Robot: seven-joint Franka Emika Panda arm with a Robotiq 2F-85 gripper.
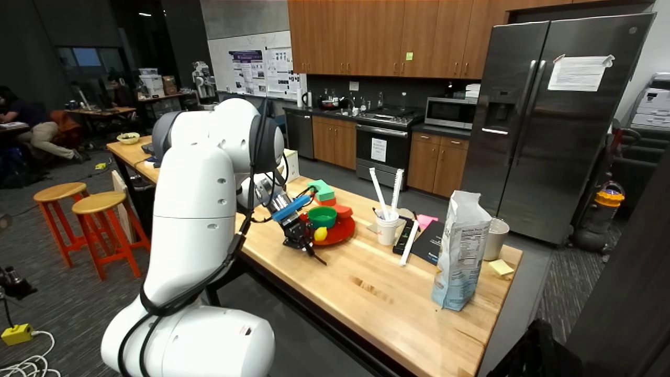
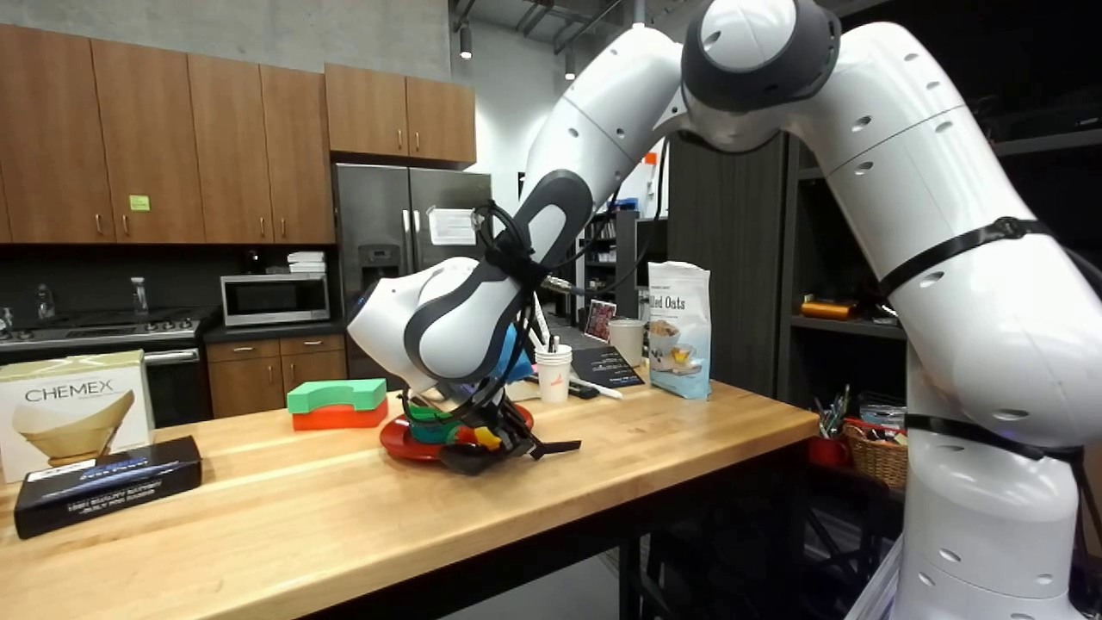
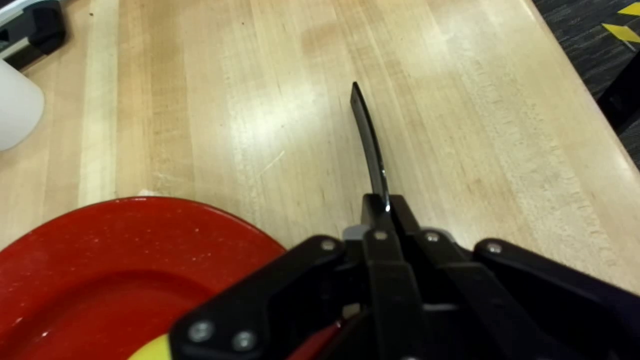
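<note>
My gripper (image 3: 387,212) is shut on a thin black utensil (image 3: 368,137) low over the wooden table. One end of the utensil sticks out past the fingertips; its other end is hidden under the gripper in the wrist view. Close beside the gripper lies a red plate (image 3: 125,240), also seen in both exterior views. On the plate are a green bowl (image 1: 322,216), a yellow lemon-like item (image 1: 320,234) and a red piece (image 1: 343,211). In an exterior view a dark rounded shape (image 2: 469,459) hangs by the gripper; whether it belongs to the utensil I cannot tell.
Behind the plate, a green block (image 2: 336,396) rests on a red one (image 2: 340,418). A white cup holds long white sticks, near a dark booklet (image 1: 430,242). An oats bag (image 1: 460,256) stands farther along. A Chemex box (image 2: 77,413) and black box (image 2: 108,486) are at the other end.
</note>
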